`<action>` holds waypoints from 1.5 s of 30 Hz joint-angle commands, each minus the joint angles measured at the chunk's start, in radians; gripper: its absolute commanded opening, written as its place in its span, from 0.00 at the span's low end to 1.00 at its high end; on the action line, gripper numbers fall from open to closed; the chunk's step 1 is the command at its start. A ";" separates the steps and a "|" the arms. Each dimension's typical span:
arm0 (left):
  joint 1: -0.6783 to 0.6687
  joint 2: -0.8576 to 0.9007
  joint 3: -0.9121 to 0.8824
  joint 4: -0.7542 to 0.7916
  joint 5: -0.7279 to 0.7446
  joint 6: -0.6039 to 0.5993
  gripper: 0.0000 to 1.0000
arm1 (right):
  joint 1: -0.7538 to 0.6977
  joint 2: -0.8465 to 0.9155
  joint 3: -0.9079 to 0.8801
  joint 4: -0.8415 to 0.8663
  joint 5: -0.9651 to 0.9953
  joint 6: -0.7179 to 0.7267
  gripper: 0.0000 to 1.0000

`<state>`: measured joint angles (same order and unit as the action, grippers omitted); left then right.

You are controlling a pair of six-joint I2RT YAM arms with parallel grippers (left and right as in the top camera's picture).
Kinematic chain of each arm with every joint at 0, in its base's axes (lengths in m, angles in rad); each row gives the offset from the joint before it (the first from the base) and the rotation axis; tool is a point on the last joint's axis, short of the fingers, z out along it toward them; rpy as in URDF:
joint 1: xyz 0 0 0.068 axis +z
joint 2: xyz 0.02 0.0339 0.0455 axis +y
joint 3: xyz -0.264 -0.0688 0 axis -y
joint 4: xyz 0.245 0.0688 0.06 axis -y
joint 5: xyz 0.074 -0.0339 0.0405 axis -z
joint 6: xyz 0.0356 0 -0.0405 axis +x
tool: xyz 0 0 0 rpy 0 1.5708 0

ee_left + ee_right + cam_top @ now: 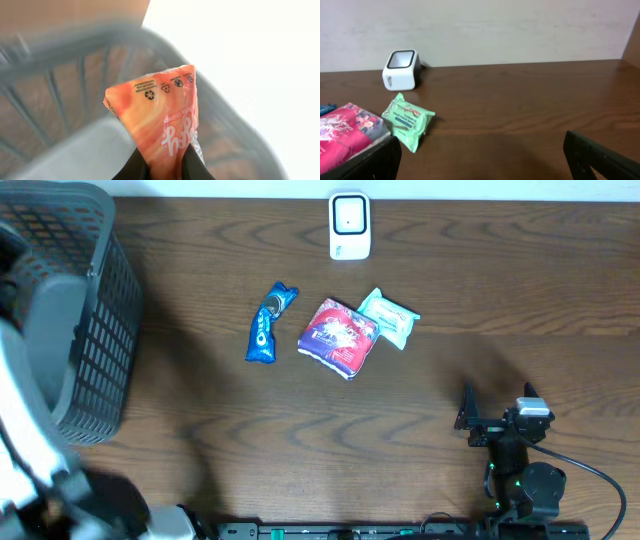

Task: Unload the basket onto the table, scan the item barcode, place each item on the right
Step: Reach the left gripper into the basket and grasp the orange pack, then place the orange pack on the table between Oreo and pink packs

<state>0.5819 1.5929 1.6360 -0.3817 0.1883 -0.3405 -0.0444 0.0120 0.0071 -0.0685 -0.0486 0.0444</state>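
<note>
In the left wrist view my left gripper (163,162) is shut on the lower end of an orange snack packet (160,112). The packet is held up over the grey basket (60,55); its visible face carries white lettering and recycling marks, and no barcode shows. The white scanner (349,225) stands at the table's far edge, also the scanner (400,69) in the right wrist view. My right gripper (498,404) rests open near the front right with nothing between its fingers, the same right gripper (485,160) seen low over bare table.
The dark mesh basket (80,310) fills the left side of the table. Mid-table lie a blue cookie packet (268,325), a pink and purple packet (338,335) and a green wipes pack (388,317), all between the scanner and the front edge.
</note>
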 commanded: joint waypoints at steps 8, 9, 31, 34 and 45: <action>-0.285 -0.208 0.010 -0.164 0.249 -0.076 0.07 | 0.007 -0.006 -0.002 -0.003 -0.002 0.010 0.99; -0.336 -0.200 0.008 -0.182 0.248 -0.056 0.08 | 0.007 -0.006 -0.002 -0.003 -0.002 0.010 0.99; -0.839 0.365 0.003 -0.389 0.113 0.123 0.08 | 0.007 -0.006 -0.002 -0.003 -0.002 0.010 0.99; -0.838 0.407 0.003 -0.403 0.113 0.123 0.52 | 0.007 -0.006 -0.002 -0.003 -0.002 0.010 0.99; -0.812 0.352 0.005 -0.416 0.112 0.123 0.94 | 0.007 -0.006 -0.002 -0.003 -0.002 0.010 0.99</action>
<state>-0.2523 2.0125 1.6436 -0.7891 0.3084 -0.2260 -0.0444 0.0120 0.0071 -0.0689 -0.0486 0.0444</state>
